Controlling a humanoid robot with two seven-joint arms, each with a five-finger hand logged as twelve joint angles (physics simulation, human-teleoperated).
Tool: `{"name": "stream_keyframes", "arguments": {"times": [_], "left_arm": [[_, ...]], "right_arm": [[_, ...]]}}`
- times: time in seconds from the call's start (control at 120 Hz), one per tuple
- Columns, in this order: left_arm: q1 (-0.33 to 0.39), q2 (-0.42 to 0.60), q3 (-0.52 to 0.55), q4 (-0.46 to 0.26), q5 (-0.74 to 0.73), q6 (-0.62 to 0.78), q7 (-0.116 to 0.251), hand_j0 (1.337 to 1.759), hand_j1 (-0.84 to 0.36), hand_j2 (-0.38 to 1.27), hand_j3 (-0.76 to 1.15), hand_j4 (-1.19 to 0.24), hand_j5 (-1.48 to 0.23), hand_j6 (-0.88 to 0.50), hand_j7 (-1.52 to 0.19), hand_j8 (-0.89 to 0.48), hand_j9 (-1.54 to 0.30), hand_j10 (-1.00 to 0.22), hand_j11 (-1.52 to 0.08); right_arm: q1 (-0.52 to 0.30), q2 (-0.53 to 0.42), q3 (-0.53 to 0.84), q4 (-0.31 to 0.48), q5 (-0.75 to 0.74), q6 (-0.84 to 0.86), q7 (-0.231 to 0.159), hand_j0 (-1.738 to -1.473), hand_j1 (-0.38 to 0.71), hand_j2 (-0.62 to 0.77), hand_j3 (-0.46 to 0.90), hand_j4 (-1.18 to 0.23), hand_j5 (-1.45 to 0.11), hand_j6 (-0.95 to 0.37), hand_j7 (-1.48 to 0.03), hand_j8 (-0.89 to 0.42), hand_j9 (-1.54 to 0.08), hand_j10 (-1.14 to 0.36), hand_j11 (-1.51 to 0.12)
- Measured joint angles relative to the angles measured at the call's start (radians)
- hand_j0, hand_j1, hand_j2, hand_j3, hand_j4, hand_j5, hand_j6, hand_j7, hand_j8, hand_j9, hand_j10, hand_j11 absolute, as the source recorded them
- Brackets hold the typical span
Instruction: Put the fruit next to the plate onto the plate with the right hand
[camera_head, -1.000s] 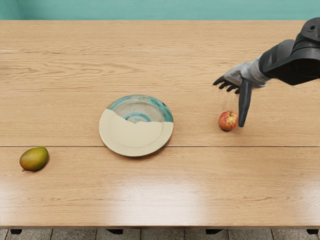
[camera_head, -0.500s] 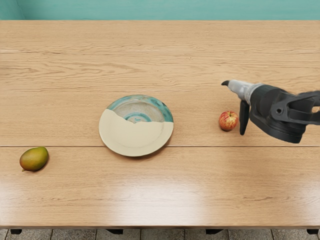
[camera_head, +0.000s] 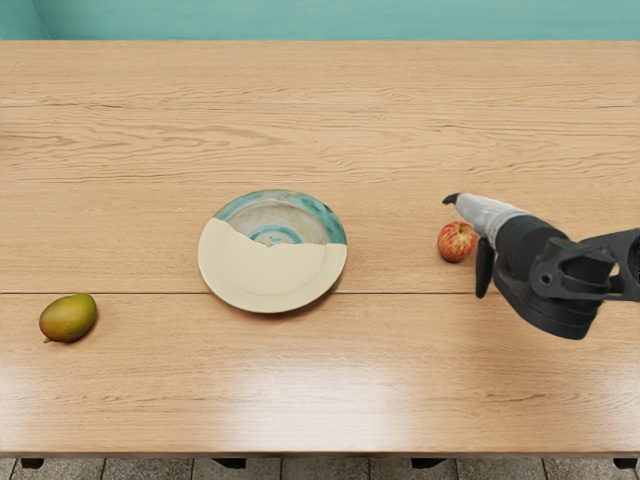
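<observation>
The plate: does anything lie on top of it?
Nothing lies on the plate; its whole face shows, with no part covered. The apple sits on the table to its right, beside the right hand; the mango lies far left.

Glossy light-wood table (camera_head: 320, 100), teal wall (camera_head: 320, 18) behind, grey tiled floor (camera_head: 330, 468) below

A red-yellow apple (camera_head: 456, 241) is seen resting apart from the plate (camera_head: 268, 282), toward the picture's right. The plate, round and laid flat, is glazed cream in front and teal behind.
</observation>
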Motion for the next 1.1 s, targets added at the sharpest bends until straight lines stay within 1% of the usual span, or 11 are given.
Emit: {"name": "stream_keyframes", "arguments": {"times": [0.092, 0.217, 0.375, 0.508, 0.633, 0.775, 0.875, 0.958, 1.1], "left_arm": [[0.0, 0.0, 0.0, 0.0, 0.0, 0.0, 0.0, 1.658, 0.35, 0.0, 0.0, 0.0, 0.0, 0.0, 0.0, 0.0, 0.0, 0.0, 0.0], [0.0, 0.0, 0.0, 0.0, 0.0, 0.0, 0.0, 1.658, 0.35, 0.0, 0.0, 0.0, 0.0, 0.0, 0.0, 0.0, 0.0, 0.0, 0.0], [-0.002, 0.0, 0.0, 0.0, 0.0, 0.0, 0.0, 1.658, 0.35, 0.0, 0.0, 0.0, 0.0, 0.0, 0.0, 0.0, 0.0, 0.0, 0.0], [-0.002, 0.0, 0.0, 0.0, 0.0, 0.0, 0.0, 1.658, 0.35, 0.0, 0.0, 0.0, 0.0, 0.0, 0.0, 0.0, 0.0, 0.0, 0.0], [-0.002, 0.0, 0.0, 0.0, 0.0, 0.0, 0.0, 1.658, 0.35, 0.0, 0.0, 0.0, 0.0, 0.0, 0.0, 0.0, 0.0, 0.0, 0.0], [-0.002, 0.0, 0.0, 0.0, 0.0, 0.0, 0.0, 1.658, 0.35, 0.0, 0.0, 0.0, 0.0, 0.0, 0.0, 0.0, 0.0, 0.0, 0.0], [-0.002, 0.0, 0.0, 0.0, 0.0, 0.0, 0.0, 1.658, 0.35, 0.0, 0.0, 0.0, 0.0, 0.0, 0.0, 0.0, 0.0, 0.0, 0.0], [-0.001, 0.0, 0.0, 0.0, 0.0, 0.0, 0.0, 1.658, 0.35, 0.0, 0.0, 0.0, 0.0, 0.0, 0.0, 0.0, 0.0, 0.0, 0.0], [-0.001, 0.0, 0.0, 0.0, 0.0, 0.0, 0.0, 1.658, 0.35, 0.0, 0.0, 0.0, 0.0, 0.0, 0.0, 0.0, 0.0, 0.0, 0.0]], "right_arm": [[-0.003, 0.018, 0.009, -0.018, 0.001, -0.001, 0.0, -1.658, -0.19, -0.03, 0.0, -0.14, -0.18, -0.14, -0.18, -0.14, -0.18, -0.14, -0.18], [-0.014, 0.039, 0.013, -0.069, -0.002, -0.002, 0.0, -1.658, -0.16, -0.03, 0.0, -0.16, -0.21, -0.16, -0.21, -0.16, -0.21, -0.16, -0.21], [-0.057, 0.049, 0.014, -0.139, -0.021, -0.002, 0.0, -1.658, -0.14, -0.03, 0.0, -0.17, -0.23, -0.18, -0.23, -0.17, -0.23, -0.17, -0.23], [-0.093, 0.074, 0.016, -0.182, -0.034, -0.002, 0.0, -1.658, -0.13, -0.03, 0.0, -0.18, -0.23, -0.18, -0.23, -0.18, -0.23, -0.18, -0.23], [-0.108, 0.083, 0.016, -0.197, -0.046, -0.002, 0.0, -1.658, -0.12, -0.04, 0.0, -0.2, -0.25, -0.2, -0.25, -0.2, -0.25, -0.2, -0.25], [-0.115, 0.086, 0.017, -0.203, -0.058, -0.002, 0.0, -1.658, -0.03, -0.05, 0.0, -0.27, -0.34, -0.27, -0.34, -0.27, -0.34, -0.27, -0.34], [-0.119, 0.088, 0.018, -0.203, -0.06, -0.002, 0.0, -1.658, 0.01, -0.06, 0.0, -0.3, -0.39, -0.3, -0.39, -0.3, -0.39, -0.3, -0.39], [-0.122, 0.089, 0.025, -0.203, -0.061, -0.002, 0.0, -1.658, 0.03, -0.06, 0.0, -0.32, -0.41, -0.32, -0.41, -0.32, -0.41, -0.32, -0.41], [-0.123, 0.122, 0.037, -0.204, -0.06, -0.002, 0.0, -1.658, 0.05, -0.07, 0.0, -0.34, -0.44, -0.34, -0.44, -0.34, -0.44, -0.34, -0.44]]}}
